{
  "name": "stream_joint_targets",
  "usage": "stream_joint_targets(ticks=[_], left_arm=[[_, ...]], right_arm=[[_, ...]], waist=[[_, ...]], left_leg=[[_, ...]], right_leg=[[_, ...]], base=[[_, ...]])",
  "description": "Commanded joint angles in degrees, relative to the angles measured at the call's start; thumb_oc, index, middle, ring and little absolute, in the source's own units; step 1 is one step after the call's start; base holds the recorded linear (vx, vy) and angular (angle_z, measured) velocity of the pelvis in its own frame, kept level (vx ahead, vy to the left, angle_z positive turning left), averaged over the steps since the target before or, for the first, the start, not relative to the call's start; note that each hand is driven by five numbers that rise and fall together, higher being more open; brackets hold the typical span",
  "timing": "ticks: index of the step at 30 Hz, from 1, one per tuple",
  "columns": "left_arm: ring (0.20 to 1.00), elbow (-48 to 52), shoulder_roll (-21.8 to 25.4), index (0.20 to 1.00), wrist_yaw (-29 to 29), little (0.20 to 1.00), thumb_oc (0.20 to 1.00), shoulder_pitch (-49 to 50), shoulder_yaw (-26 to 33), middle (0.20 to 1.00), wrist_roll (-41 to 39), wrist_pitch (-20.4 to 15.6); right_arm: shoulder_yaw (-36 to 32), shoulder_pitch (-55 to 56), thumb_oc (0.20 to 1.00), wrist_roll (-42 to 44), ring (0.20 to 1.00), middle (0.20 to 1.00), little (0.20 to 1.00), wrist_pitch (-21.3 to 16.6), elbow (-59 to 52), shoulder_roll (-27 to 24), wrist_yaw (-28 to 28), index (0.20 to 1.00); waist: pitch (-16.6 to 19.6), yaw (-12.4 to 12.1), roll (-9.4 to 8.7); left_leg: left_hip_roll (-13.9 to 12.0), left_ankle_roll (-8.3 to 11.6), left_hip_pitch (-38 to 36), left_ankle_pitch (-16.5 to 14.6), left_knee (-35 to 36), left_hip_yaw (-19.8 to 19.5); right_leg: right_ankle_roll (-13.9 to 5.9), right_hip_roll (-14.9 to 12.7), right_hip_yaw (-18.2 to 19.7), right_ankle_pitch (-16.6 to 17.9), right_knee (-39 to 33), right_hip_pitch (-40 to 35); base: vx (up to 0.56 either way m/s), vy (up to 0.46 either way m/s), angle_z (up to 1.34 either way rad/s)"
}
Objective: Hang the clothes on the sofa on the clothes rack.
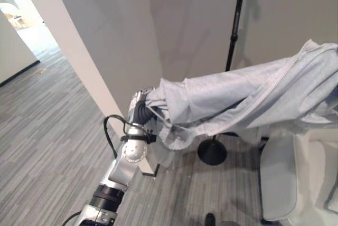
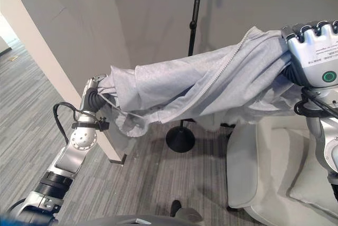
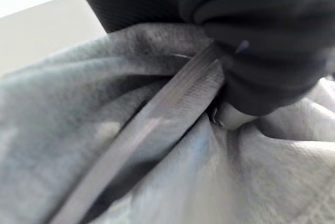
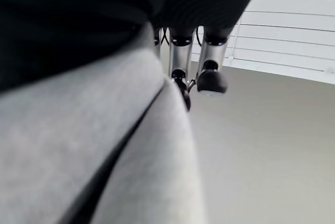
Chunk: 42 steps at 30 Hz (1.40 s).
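Between raised hands, soft grey zip hoodie point(image 2: 211, 91)

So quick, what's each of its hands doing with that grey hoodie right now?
Left hand: shut on one end of the grey hoodie, holding it up.
Right hand: shut on the hoodie's other end, holding it up.

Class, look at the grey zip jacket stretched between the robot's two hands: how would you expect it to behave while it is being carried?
The jacket is probably floppy: it sags and folds between the left hand and right hand. It seems light, since its loose hem hangs freely. It might slip, being draped rather than stiffly supported.
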<state>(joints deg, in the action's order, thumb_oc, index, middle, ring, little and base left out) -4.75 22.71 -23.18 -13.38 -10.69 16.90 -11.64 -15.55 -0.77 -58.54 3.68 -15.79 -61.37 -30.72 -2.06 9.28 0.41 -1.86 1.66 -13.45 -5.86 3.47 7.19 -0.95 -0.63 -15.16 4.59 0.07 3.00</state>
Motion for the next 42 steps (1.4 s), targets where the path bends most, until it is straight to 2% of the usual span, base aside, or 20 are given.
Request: stream_joint_targets(ticks=[1,2,4,5,7,8,10,11,12,13,14,16,18,19,22,24,27,34,40,42], left_arm=[[0.2,0.14,4.16,0.2,-1.08,0.2,0.2,-1.62,2.0,0.2,-1.1,-1.5],[0.2,0.12,4.16,0.2,-1.08,0.2,0.2,-1.73,1.99,0.2,-1.1,-1.5],[0.2,0.15,5.48,0.2,-1.41,0.2,0.2,-2.92,1.48,0.2,-0.33,-1.35],[0.2,-0.73,6.39,0.2,-2.62,0.2,0.2,-4.73,1.44,0.2,0.01,-0.89],[0.2,-2.01,6.97,0.2,-3.34,0.2,0.2,-6.33,1.84,0.2,0.45,-0.62],[0.2,-2.19,7.58,0.2,-3.62,0.2,0.2,-6.76,2.3,0.2,0.77,-0.55],[0.2,-2.45,8.1,0.2,-4.09,0.2,0.2,-7.6,2.33,0.2,1.08,-0.5],[0.2,-3.2,9.48,0.2,-5.32,0.2,0.2,-9.45,2.36,0.2,1.52,-0.38],[0.2,-3.87,9.98,0.2,-5.96,0.2,0.2,-10.47,2.14,0.2,1.54,-0.14],[0.2,-4.05,9.99,0.2,-6.06,0.2,0.2,-10.63,2.2,0.2,1.54,-0.16],[0.2,-5.57,11.23,0.2,-7.16,0.2,0.2,-12.98,1.53,0.2,2.01,0.34],[0.2,-6.82,12.37,0.2,-7.55,0.2,0.2,-15.44,0.68,0.2,2.1,0.56],[0.2,-7.67,12.7,0.2,-7.61,0.2,0.2,-16.1,0.48,0.2,2.09,0.66],[0.2,-9.42,12.93,0.2,-7.79,0.2,0.2,-17.6,-0.27,0.2,2.04,1.03],[0.2,-11.11,12.9,0.2,-7.18,0.2,0.2,-17.85,-0.37,0.2,2.1,1.42],[0.2,-11.77,12.5,0.2,-6.92,0.2,0.2,-18.03,-0.73,0.2,2.62,1.45],[0.2,-12.49,13.04,0.2,-6.75,0.2,0.2,-19.03,-1.55,0.2,3.62,1.61],[0.2,-16.62,16.96,0.2,-7.4,0.2,0.2,-25.51,-4.46,0.2,3.79,2.22],[0.2,-22.25,24.31,0.2,-9.5,0.2,0.2,-33.57,-4.43,0.2,5.04,5.58],[0.2,-23.3,25.4,0.2,-9.79,0.2,0.2,-34.62,-4.52,0.2,5.18,6.0]], right_arm=[[-4.3,-4.15,0.2,2.13,0.2,0.2,0.2,2.63,1.77,-3.4,-2.03,0.2],[-4.31,-4.26,0.2,2.2,0.2,0.2,0.2,2.62,1.89,-3.46,-2.1,0.2],[-4.01,-5.65,0.2,2.93,0.2,0.2,0.2,2.7,2.19,-4.89,-2.48,0.2],[-2.22,-8.18,0.2,2.99,0.2,0.2,0.2,3.39,3.38,-6.35,-2.95,0.2],[-1.82,-8.26,0.2,3.21,0.2,0.2,0.2,3.49,4.25,-7.1,-2.63,0.2],[-1.67,-8.4,0.2,3.47,0.2,0.2,0.2,3.11,4.21,-7.36,-2.44,0.2],[-1.23,-9.23,0.2,3.79,0.2,0.2,0.2,2.66,4.51,-7.64,-2.5,0.2],[0.41,-11.37,0.2,5.19,0.2,0.2,0.2,2.1,6.34,-8.44,-2.73,0.2],[2.21,-13.28,0.2,5.8,0.2,0.2,0.2,1.82,7.66,-8.92,-2.6,0.2],[2.79,-13.99,0.2,5.86,0.2,0.2,0.2,1.82,8.03,-9.03,-2.72,0.2],[7.04,-18.46,0.2,7.3,0.2,0.2,0.2,1.36,11.03,-9.84,-2.31,0.2],[11.22,-22.97,0.2,9.15,0.2,0.2,0.2,1.11,13.7,-9.85,-2.11,0.2],[12.9,-24.3,0.2,9.67,0.2,0.2,0.2,0.93,14.95,-9.82,-1.88,0.2],[16.3,-27.41,0.2,10.73,0.2,0.2,0.2,0.85,17.28,-9.78,-1.32,0.2],[20.87,-30.94,0.2,10.38,0.2,0.2,0.2,1.34,20.44,-9.64,-0.2,0.2],[21.69,-31.69,0.2,9.55,0.2,0.2,0.2,2.18,21.29,-9.52,0.55,0.2],[22.77,-33.04,0.2,9.81,0.2,0.2,0.2,2.82,23.34,-9.1,0.61,0.2],[32.4,-43.7,0.2,9.75,0.2,0.2,0.2,4.89,32.02,-10.72,0.78,0.2],[35.68,-51.4,0.2,8.17,0.2,0.2,0.2,7.74,33.67,-11.38,0.63,0.2],[36.63,-52.7,0.2,8.43,0.2,0.2,0.2,7.87,34.43,-11.43,0.62,0.2]], waist=[[2.22,-0.33,-2.07],[2.14,-0.29,-2.3],[0.85,-0.7,-3.18],[0.0,-1.54,-4.76],[-0.2,-2.03,-5.52],[-0.14,-2.45,-5.45],[-0.05,-3.01,-5.52],[0.14,-4.35,-5.49],[0.11,-5.28,-5.35],[0.08,-5.22,-5.46],[-0.25,-6.72,-4.71],[-0.71,-7.81,-4.16],[-0.82,-8.01,-3.96],[-1.12,-8.8,-3.66],[0.3,-9.64,-2.38],[2.1,-9.66,-1.84],[3.78,-10.01,-2.36],[5.44,-10.6,-3.38],[6.96,-10.47,-3.18],[7.03,-10.46,-3.11]], left_leg=[[-0.66,3.36,2.19,2.24,-12.78,3.78],[-0.57,3.44,2.71,2.36,-13.39,3.73],[-2.19,5.32,8.45,7.87,-26.56,3.14],[-4.03,4.73,13.88,10.83,-36.75,3.31],[-5.79,3.34,16.97,9.43,-37.27,4.95],[-6.04,2.86,18.25,7.25,-35.25,4.68],[-5.35,2.07,18.86,6.11,-32.4,4.79],[-3.47,1.59,21.05,3.41,-25.5,2.7],[-2.23,1.54,22.2,3.72,-20.54,0.91],[-2.03,1.44,22.0,4.42,-19.75,1.07],[-0.28,2.87,22.56,8.64,-10.43,-3.43],[0.45,4.18,24.56,11.98,-3.95,-6.24],[0.82,4.47,25.09,12.94,-1.44,-6.95],[1.18,5.03,26.71,14.43,0.76,-7.79],[0.52,4.94,25.15,15.18,1.26,-8.22],[0.54,4.73,22.45,15.92,0.91,-7.16],[1.67,3.77,20.52,14.98,0.79,-5.25],[4.04,1.73,19.58,13.04,0.53,-2.47],[5.95,0.13,18.43,11.09,0.58,-0.97],[6.07,-0.05,18.35,10.84,0.64,-0.83]], right_leg=[[-2.96,-0.32,5.01,-2.12,3.34,1.93],[-2.76,-0.48,4.94,-1.74,3.16,2.04],[-0.81,0.0,5.95,-2.82,2.52,-0.24],[0.93,-0.3,7.14,-4.48,2.49,-2.67],[1.02,-1.16,8.0,-5.13,2.38,-4.28],[0.79,-1.08,8.73,-5.7,2.07,-5.24],[0.4,-1.37,9.49,-5.46,1.51,-5.64],[-0.36,-1.52,11.02,-6.15,0.71,-7.17],[-0.63,-1.5,11.91,-6.52,0.21,-8.08],[-0.64,-1.67,11.96,-6.24,0.13,-7.92],[-0.87,-0.96,13.68,-6.84,-0.17,-9.77],[-0.87,-0.3,15.1,-7.63,-0.1,-11.54],[-0.9,-0.02,15.76,-8.06,-0.11,-12.35],[-0.8,0.36,17.58,-8.86,0.32,-13.96],[-1.51,0.81,19.97,-10.86,-0.15,-16.78],[-2.31,-1.2,20.32,-11.93,-0.43,-19.1],[-3.61,-3.69,20.06,-11.93,0.0,-19.64],[-5.87,-6.88,21.23,-7.96,2.13,-17.87],[-7.75,-9.36,20.87,-3.07,3.23,-16.98],[-7.97,-9.56,20.83,-3.02,3.27,-16.82]], base=[[0.08,-0.125,0.0],[0.09,-0.149,0.08],[0.12,-0.213,-0.09],[0.19,-0.233,-0.21],[0.22,-0.108,-0.34],[0.1,0.001,-0.45],[0.14,0.048,-0.55],[0.25,0.094,-0.89],[0.18,0.074,-0.86],[0.2,0.073,-0.67],[0.2,0.054,-0.51],[0.27,0.036,-0.6],[0.22,0.016,-0.53],[0.38,0.063,-0.5],[0.37,0.096,-0.52],[0.43,0.173,-0.49],[0.34,0.146,-0.24],[0.2,0.105,-0.14],[0.15,0.082,0.05],[0.08,0.05,0.07]])
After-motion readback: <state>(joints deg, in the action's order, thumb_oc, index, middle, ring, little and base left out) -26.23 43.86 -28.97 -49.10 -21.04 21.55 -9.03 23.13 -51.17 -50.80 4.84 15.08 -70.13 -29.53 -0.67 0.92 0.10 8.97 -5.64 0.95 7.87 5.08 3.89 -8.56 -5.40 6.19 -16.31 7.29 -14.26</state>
